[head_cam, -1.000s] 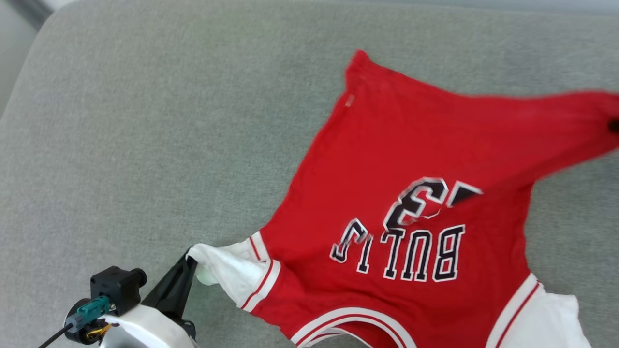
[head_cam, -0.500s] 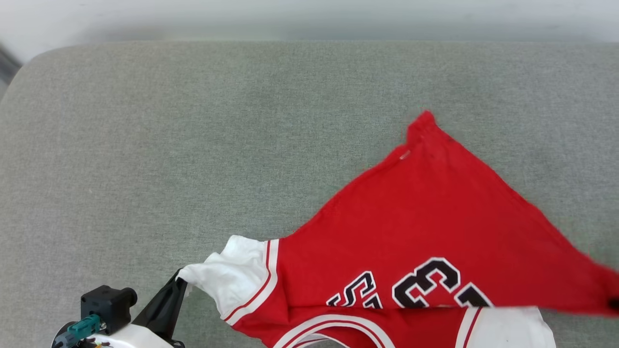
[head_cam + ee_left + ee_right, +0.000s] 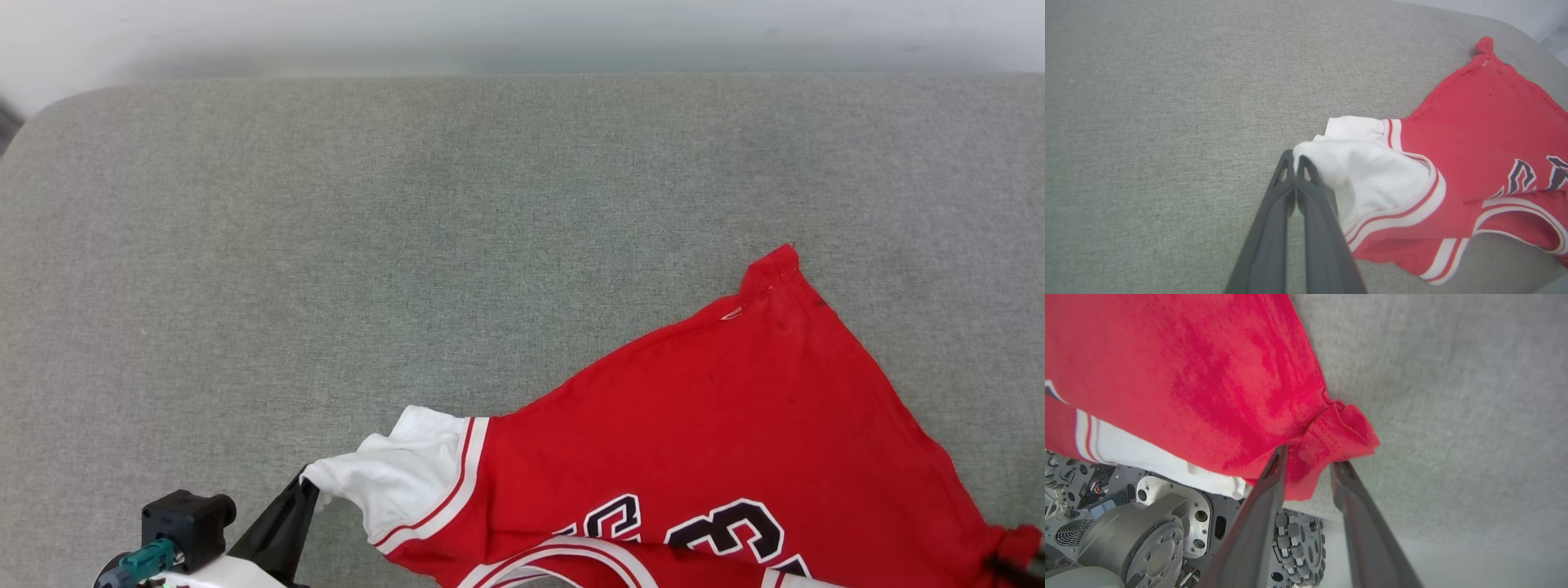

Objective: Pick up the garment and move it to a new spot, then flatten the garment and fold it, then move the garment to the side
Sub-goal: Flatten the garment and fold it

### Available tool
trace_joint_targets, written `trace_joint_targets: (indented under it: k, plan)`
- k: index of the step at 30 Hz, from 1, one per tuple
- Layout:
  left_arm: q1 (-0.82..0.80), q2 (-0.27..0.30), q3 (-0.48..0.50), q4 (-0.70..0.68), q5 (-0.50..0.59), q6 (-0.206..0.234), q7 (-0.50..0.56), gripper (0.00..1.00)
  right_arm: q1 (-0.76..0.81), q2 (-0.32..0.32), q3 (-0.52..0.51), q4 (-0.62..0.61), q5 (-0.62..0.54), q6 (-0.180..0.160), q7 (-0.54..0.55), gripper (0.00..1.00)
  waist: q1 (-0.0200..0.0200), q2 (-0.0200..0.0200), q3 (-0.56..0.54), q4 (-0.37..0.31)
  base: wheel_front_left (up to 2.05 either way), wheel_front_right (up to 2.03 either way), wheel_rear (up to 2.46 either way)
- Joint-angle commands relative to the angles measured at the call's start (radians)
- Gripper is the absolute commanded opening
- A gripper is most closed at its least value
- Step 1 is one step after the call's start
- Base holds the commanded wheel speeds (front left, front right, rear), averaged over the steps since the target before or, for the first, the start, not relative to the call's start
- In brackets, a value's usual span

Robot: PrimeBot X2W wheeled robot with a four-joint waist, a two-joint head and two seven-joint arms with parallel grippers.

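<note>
The garment lies at the front edge of the cushion. The left gripper pinches its sleeve. The jaws of the right gripper stand apart around a red corner, which could snag or slide off.

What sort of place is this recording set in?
Probably a living-room or bedroom-style setup: a broad grey woven-fabric cushion with rounded corners against a pale wall, with a red white-sleeved jersey on it.

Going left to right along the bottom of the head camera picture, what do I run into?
Left gripper → garment's white sleeve → striped trim → red body with black print → bunched red corner → right gripper at the edge.
</note>
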Motion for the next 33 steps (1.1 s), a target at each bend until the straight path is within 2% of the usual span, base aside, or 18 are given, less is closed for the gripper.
trace_joint_targets:
  k: [1, 5, 9, 11, 15, 21, 25, 29, 33]
  plan:
    - [-0.001, 0.001, 0.001, 0.001, 0.000, 0.003, 0.000, 0.00, -0.027, -0.003, -0.023, -0.023, -0.007, 0.000, -0.002, 1.00, 0.0001, 0.0000, -0.003, -0.001, 0.00, 0.00, 0.00]
    - [-0.009, -0.002, -0.001, -0.002, 0.004, 0.003, 0.002, 0.00, -0.113, -0.016, -0.111, -0.135, -0.030, 0.000, 0.012, 1.00, 0.0001, 0.0000, -0.003, 0.002, 0.00, 0.00, 0.00]
    - [-0.026, -0.007, -0.007, -0.008, 0.013, -0.001, 0.005, 0.00, -0.236, -0.047, -0.138, -0.229, -0.044, 0.000, 0.073, 1.00, 0.0001, 0.0000, 0.016, 0.014, 0.00, 0.00, 0.00]
    - [-0.042, -0.011, -0.012, -0.011, 0.021, -0.007, 0.007, 0.00, -0.301, -0.071, -0.111, -0.259, -0.057, 0.000, 0.115, 1.00, 0.0001, 0.0000, 0.031, 0.028, 0.00, 0.00, 0.00]
    - [-0.069, -0.018, -0.014, -0.007, 0.032, -0.015, 0.010, 0.00, -0.441, -0.120, 0.004, -0.272, -0.096, 0.000, 0.215, 1.00, 0.0001, 0.0000, 0.063, 0.055, 0.00, 0.00, 0.00]
    - [-0.112, -0.033, -0.021, -0.005, 0.050, -0.027, 0.012, 0.00, -0.718, -0.065, 0.196, -0.165, -0.135, 0.000, 0.336, 1.00, 0.0001, 0.0000, 0.114, 0.091, 0.00, 0.00, 0.00]
    - [-0.141, -0.049, -0.027, -0.002, 0.062, -0.037, 0.012, 0.00, -0.873, -0.013, 0.307, -0.058, -0.161, 0.000, 0.372, 1.00, 0.0001, 0.0000, 0.150, 0.118, 0.00, 0.00, 0.00]
    - [-0.163, -0.059, -0.029, 0.000, 0.071, -0.042, 0.009, 0.00, -0.988, 0.026, 0.396, 0.054, -0.175, 0.000, 0.375, 1.00, 0.0001, 0.0000, 0.186, 0.138, 0.00, 0.00, 0.00]
    - [-0.178, -0.072, -0.034, 0.006, 0.074, -0.049, 0.007, 0.00, -1.036, 0.054, 0.470, 0.148, -0.172, 0.000, 0.358, 1.00, 0.0001, 0.0000, 0.219, 0.153, 0.00, 0.00, 0.00]
